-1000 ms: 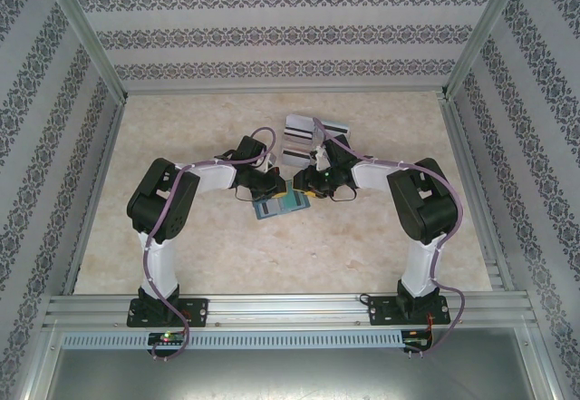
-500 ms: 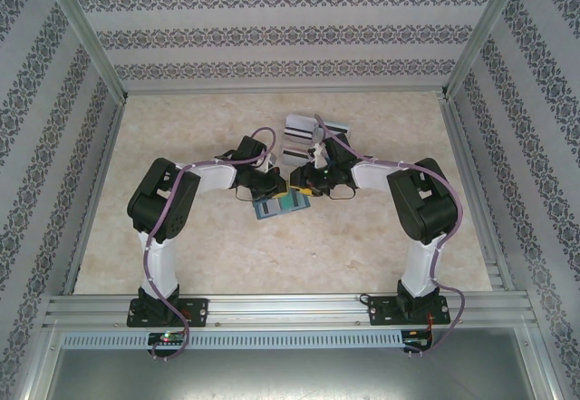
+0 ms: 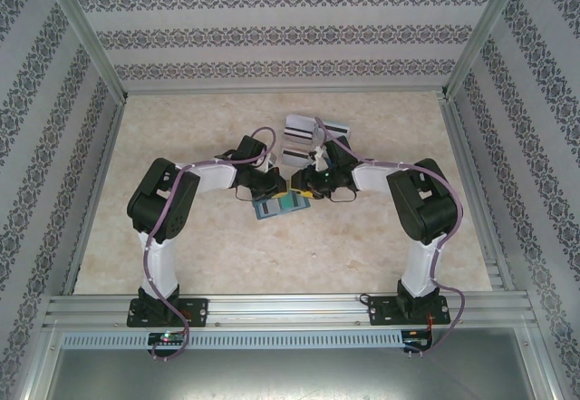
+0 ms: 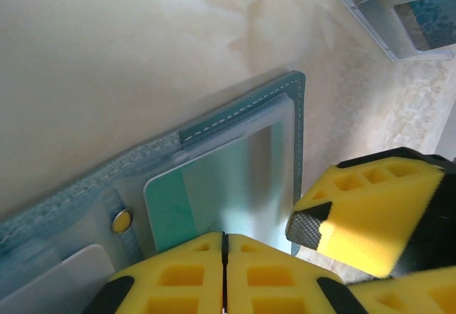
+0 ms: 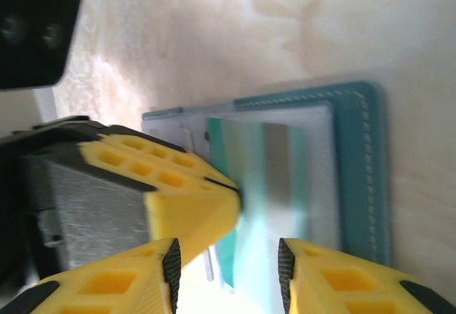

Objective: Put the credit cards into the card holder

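The card holder lies open on the table between both grippers, its stitched blue edge facing up. A teal credit card sits in its clear pocket. My left gripper is shut, its tips resting on the near edge of that card. My right gripper hovers over the card's other end, jaws apart and straddling it. One of its fingers stands by the holder's corner. A pale card shows in the neighbouring pocket.
Three white-grey cards with dark stripes lie just behind the grippers. Patterned walls and metal rails fence the tabletop. Both arms are folded inward, wrists nearly touching.
The right gripper nudged slightly left over the holder and came back. The left arm and the holder stay where they were.
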Action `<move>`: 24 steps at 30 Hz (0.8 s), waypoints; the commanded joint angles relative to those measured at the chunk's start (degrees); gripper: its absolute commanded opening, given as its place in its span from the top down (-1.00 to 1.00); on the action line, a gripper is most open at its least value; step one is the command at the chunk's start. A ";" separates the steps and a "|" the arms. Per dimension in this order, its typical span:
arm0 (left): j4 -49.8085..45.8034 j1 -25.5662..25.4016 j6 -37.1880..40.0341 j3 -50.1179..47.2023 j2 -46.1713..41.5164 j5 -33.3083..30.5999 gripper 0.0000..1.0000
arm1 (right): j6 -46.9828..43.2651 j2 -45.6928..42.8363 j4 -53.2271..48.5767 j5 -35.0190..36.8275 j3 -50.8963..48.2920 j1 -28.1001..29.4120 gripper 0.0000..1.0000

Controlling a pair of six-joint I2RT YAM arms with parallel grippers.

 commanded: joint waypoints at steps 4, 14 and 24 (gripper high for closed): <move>-10.02 -0.83 4.56 5.37 -4.78 -4.65 0.60 | -1.66 -1.49 -0.84 0.99 -0.87 -0.66 0.14; -23.63 -1.49 5.31 10.55 -2.67 -12.98 0.80 | -2.02 -1.17 -1.04 1.08 -0.62 -0.74 0.14; -31.19 -3.55 7.50 16.82 1.22 -17.60 0.90 | -2.04 -1.17 -1.40 1.23 -0.40 -0.74 0.14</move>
